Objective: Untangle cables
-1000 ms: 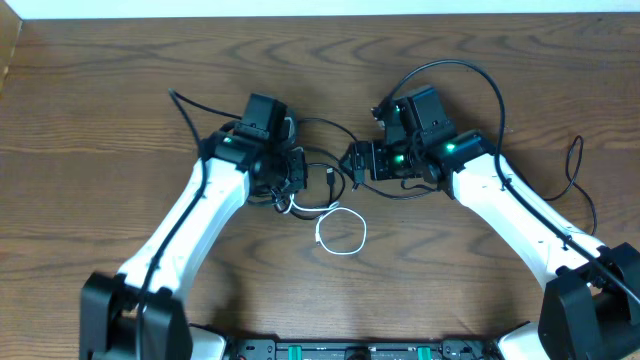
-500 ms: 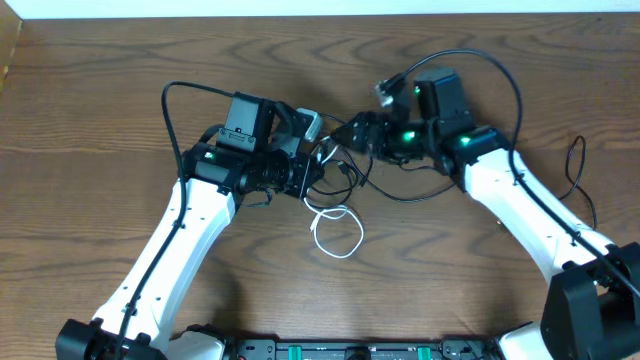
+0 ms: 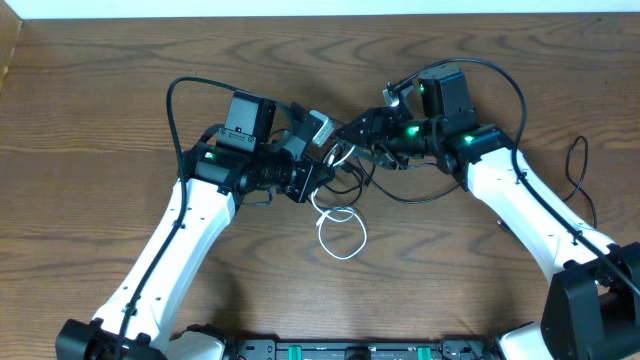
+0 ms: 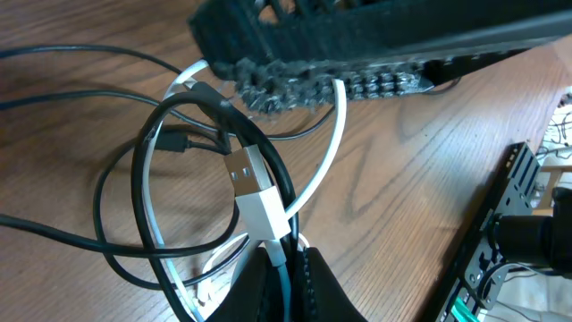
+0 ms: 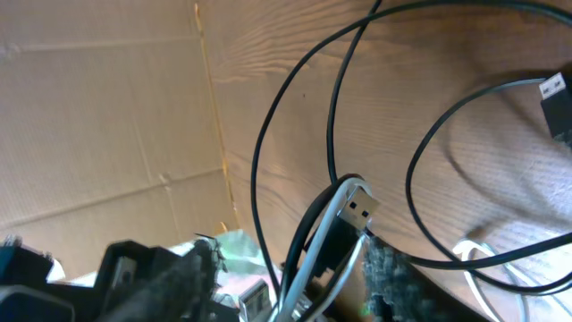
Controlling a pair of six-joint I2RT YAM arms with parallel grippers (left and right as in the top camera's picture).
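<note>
Overhead, both arms are meeting at the middle of the brown wooden table (image 3: 90, 110), where the thin black cables (image 3: 398, 197) and the shorter white cable (image 3: 341, 240) are lying tangled. The left gripper (image 4: 288, 261) is pinching the white cable just behind its silver plug (image 4: 241, 170), jaws closed on it. The right gripper (image 5: 299, 268) is straddling the same bundle from the far right, jaws standing partly apart. The white loop is trailing nearward.
</note>
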